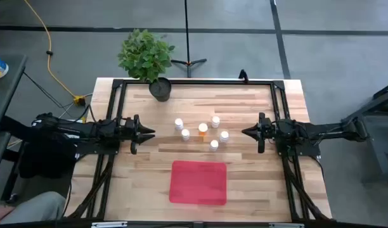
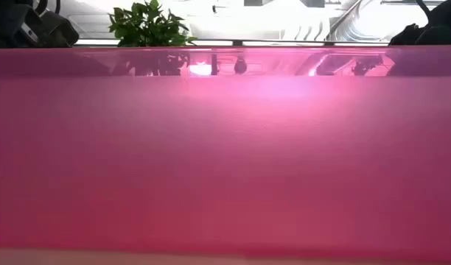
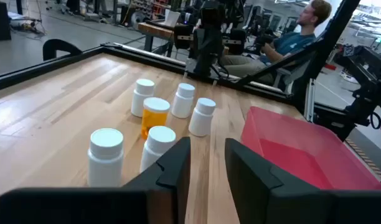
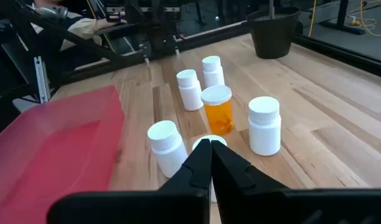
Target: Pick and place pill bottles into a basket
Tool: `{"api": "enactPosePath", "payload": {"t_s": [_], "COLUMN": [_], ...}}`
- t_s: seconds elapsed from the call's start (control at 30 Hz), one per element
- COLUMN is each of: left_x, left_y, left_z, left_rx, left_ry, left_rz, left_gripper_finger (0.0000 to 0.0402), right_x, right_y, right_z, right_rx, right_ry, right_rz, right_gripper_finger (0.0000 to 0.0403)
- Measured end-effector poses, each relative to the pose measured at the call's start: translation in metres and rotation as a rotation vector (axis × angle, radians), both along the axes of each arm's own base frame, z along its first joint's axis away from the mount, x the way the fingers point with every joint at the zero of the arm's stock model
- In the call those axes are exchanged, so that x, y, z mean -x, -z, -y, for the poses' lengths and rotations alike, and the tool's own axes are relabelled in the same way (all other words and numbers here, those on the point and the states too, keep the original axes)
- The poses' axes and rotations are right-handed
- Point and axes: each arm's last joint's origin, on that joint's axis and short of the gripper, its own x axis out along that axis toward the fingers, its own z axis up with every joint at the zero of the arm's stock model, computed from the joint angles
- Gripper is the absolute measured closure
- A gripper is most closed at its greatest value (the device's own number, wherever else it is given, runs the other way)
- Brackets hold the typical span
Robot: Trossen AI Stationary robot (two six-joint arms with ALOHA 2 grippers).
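Note:
Six small pill bottles stand upright in a cluster mid-table. Five are white [image 1: 179, 124] and one amber [image 1: 203, 128], all with white caps. They also show in the left wrist view [image 3: 155, 115] and the right wrist view [image 4: 216, 109]. The red tray [image 1: 198, 182] lies flat on the table nearer the front edge; its wall fills the low view [image 2: 225, 162]. My left gripper [image 1: 151, 132] is left of the cluster, open and empty [image 3: 208, 163]. My right gripper [image 1: 245, 132] is right of the cluster, shut and empty [image 4: 210, 158].
A dark round pot [image 1: 160, 88] with a green plant [image 1: 145, 54] stands at the table's far edge, left of centre. A black frame [image 1: 194, 81] runs along the table's edges. A seated person [image 3: 302, 31] shows beyond the table.

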Motion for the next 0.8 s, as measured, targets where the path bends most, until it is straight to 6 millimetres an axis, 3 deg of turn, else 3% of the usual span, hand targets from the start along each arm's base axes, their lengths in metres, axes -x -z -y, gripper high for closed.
{"api": "enactPosePath", "payload": {"t_s": [0.8], "left_x": [0.0], "left_y": [-0.0015], "left_z": [-0.0013], "left_rx": [-0.013], "left_ry": [-0.045], "left_rz": [0.014], "left_gripper_finger": [0.0268], "right_x": [-0.0007], "right_y": [-0.0039], "right_z": [0.0], "right_rx": [-0.007], "right_ry": [0.001], "right_rz": [0.036], "right_gripper_finger": [0.0402]}}
